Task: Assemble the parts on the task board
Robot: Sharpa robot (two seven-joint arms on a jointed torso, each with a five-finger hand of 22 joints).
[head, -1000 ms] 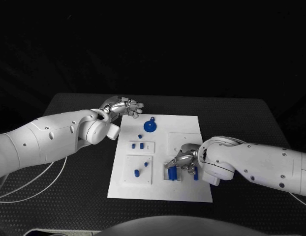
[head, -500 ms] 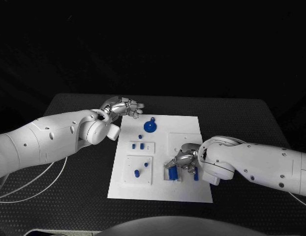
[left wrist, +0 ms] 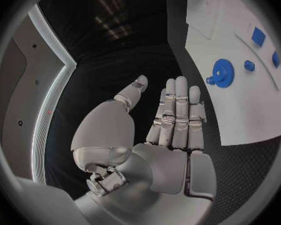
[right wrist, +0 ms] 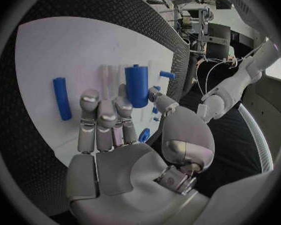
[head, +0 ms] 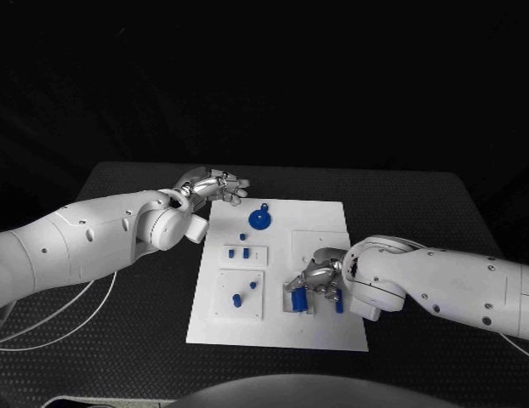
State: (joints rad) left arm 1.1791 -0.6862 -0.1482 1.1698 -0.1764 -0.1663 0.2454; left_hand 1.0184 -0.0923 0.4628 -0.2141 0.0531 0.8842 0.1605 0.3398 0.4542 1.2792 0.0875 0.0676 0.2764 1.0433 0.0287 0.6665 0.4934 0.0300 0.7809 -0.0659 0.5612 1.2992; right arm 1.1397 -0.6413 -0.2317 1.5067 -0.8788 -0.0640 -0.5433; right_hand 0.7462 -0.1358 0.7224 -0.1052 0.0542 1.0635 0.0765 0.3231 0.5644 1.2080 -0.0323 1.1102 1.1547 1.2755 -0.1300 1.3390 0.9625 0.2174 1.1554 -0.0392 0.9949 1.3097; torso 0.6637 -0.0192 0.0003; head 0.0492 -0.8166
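My right hand (head: 317,280) sits over the near right part of the task board (head: 320,217), and the blue cylinder (right wrist: 136,85) is what my next move turns on. In the right wrist view the cylinder lies just past my fingers (right wrist: 107,119), its long axis running on from them, with the thumb coming up beside it. I cannot tell whether the fingers are pinching it or only touching it; they lie close together and bent, their tips curled in toward the thumb. A slimmer blue pin (right wrist: 61,98) lies flat on the board to the side of the fingers, apart from them, its length roughly parallel to the cylinder.

Further out, two small blue parts (head: 244,291) sit in the near left panel of the board, and a pair of blue blocks (head: 239,252) in the panel beyond that.

At the far end, the blue gear (head: 258,219) lies on the board. My left hand (head: 213,184) hovers just off the board's far left corner over the worktop (head: 424,191), fingers straight, holding nothing. It is the nearer hand to the gear, which lies off to the side of its fingertips (left wrist: 178,87), well apart.
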